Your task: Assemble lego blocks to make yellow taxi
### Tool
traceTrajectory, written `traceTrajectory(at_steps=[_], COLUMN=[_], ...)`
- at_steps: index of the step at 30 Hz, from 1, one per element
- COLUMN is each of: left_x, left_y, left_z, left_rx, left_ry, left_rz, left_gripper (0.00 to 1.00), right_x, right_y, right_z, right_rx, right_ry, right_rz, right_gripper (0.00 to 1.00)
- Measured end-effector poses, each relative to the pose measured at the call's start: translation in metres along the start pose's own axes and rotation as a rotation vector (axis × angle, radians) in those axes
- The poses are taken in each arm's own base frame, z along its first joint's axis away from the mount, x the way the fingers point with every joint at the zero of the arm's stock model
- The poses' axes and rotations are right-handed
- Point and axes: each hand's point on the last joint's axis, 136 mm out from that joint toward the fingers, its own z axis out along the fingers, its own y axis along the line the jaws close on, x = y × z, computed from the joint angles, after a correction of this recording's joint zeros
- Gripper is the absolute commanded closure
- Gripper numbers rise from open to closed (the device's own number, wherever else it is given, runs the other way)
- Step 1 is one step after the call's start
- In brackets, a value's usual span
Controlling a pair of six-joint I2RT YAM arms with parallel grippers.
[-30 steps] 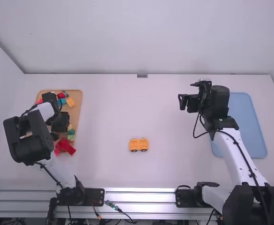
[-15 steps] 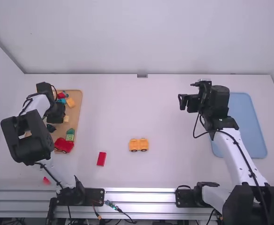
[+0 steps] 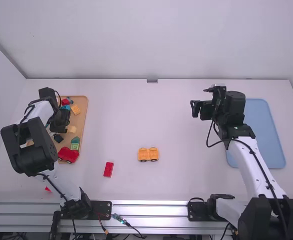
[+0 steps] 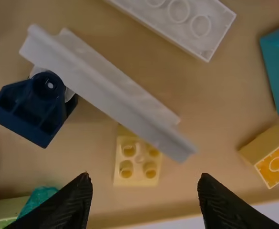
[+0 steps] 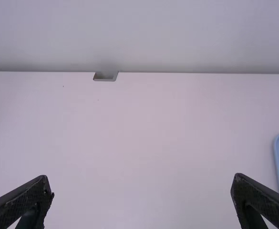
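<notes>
White table (image 3: 186, 175), white wall (image 3: 151, 40) behind. Nearest, two red pieces lie loose: a small one (image 3: 47, 189) partly hidden at the left arm, and one red block (image 3: 108, 169). Just beyond sits one yellow wheeled base (image 3: 148, 154), two wheels visible. On the tan tray (image 3: 81, 121) is one red car (image 3: 68, 154); farther back, the left gripper (image 3: 60, 122) is over that tray. One blue tray (image 3: 262, 127) lies beside the right arm, near the right gripper (image 3: 195, 107).

A second ago the red block's spot was bare table, and the left gripper has since shifted slightly away from its base.

The left wrist view details two white pieces (image 4: 106, 90), one pale yellow block (image 4: 138, 160) and one navy piece (image 4: 34, 109) beyond the left gripper's (image 4: 144, 175) wide, empty claw; the right wrist view has the right gripper's (image 5: 141, 176) claw even wider and empty, facing table and wall
</notes>
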Motion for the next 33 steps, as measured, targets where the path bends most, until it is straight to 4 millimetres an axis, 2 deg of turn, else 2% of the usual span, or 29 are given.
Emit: traceTrajectory(at_steps=[4,8,12,18,26,28,31,33], left_x=[-0.001,-0.004,-0.001,0.01,0.01,0.012,0.012,0.012], left_y=[-0.002,-0.011,-0.012,-0.01,-0.008,-0.006,-0.005,-0.005], left_z=[0.0,0.001,0.01,0.021,0.028,0.034,0.039,0.039], left_rx=[0.009,0.047,0.078,0.11,0.1,0.085,0.079,0.081], left_ry=[-0.003,-0.02,-0.015,0.023,0.022,0.029,0.031,0.028], left_rz=[-0.003,-0.005,0.013,0.063,0.091,0.095,0.099,0.102], left_gripper=[0.23,0.21,0.16,0.18,0.18,0.19,0.28,0.3], right_x=[0.0,0.0,0.0,0.0,0.001,0.001,0.001,0.001], right_y=[0.0,0.0,0.0,0.0,0.0,0.0,0.0,0.0], right_z=[0.0,0.0,0.0,0.0,0.0,0.0,0.0,0.0], right_rx=[0.0,0.0,0.0,0.0,-0.001,-0.001,-0.001,0.0], right_ry=[0.0,0.0,0.0,0.001,0.003,0.003,0.003,0.003], right_rz=[0.0,0.0,0.0,0.001,0.001,0.001,0.001,0.001], right_gripper=[0.01,0.01,0.01,0.01,0.01,0.01,0.01,0.01])
